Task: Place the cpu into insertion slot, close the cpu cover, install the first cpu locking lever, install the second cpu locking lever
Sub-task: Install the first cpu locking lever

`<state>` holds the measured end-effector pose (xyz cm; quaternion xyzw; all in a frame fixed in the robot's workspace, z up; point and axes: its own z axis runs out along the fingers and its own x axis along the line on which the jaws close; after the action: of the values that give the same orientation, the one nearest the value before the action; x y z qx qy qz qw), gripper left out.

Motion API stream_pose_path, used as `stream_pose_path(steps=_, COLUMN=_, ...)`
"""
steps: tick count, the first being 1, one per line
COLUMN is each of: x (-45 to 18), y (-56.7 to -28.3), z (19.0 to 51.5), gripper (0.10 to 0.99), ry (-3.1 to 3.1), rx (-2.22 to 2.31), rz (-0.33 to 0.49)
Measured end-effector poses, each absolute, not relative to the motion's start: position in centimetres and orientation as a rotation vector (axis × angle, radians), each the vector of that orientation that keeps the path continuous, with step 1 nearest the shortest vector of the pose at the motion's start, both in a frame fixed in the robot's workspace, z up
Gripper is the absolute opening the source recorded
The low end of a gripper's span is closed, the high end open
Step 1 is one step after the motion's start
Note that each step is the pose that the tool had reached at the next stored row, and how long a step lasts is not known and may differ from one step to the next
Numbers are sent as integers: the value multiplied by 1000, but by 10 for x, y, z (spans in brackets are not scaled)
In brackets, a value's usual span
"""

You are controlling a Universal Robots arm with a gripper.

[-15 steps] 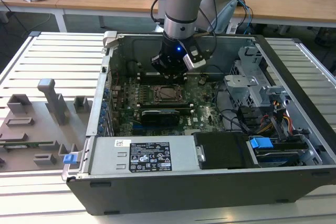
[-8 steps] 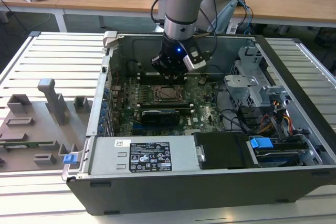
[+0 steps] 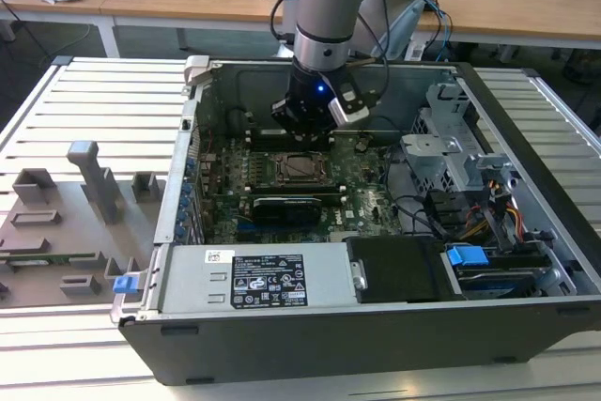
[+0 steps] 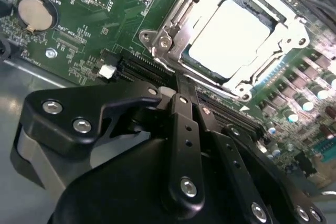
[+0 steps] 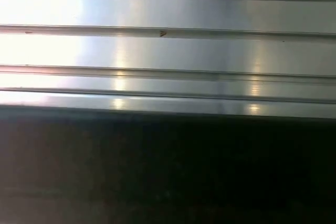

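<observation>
Gleaming cpu (image 4: 231, 38) under cpu cover (image 4: 184, 11), second wrist view.

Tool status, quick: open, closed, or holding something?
Tool: shut, holding nothing, above the board beside the cpu, which sits under the cpu cover.

I can't read much print from here. The white label (image 3: 268, 286) on the power supply (image 3: 188, 290) is too small, but the white lettering on the motherboard (image 4: 105, 30) beside the coin cell (image 4: 35, 14) reads "BATTERY".
</observation>
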<state>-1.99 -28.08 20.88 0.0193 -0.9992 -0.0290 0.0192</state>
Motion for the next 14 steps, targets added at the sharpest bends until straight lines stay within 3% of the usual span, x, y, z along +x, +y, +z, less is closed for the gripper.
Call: stream_pose_path(steps=14, x=-26, y=-322, z=213, gripper=106, ry=-3103, rx=59, rz=-46)
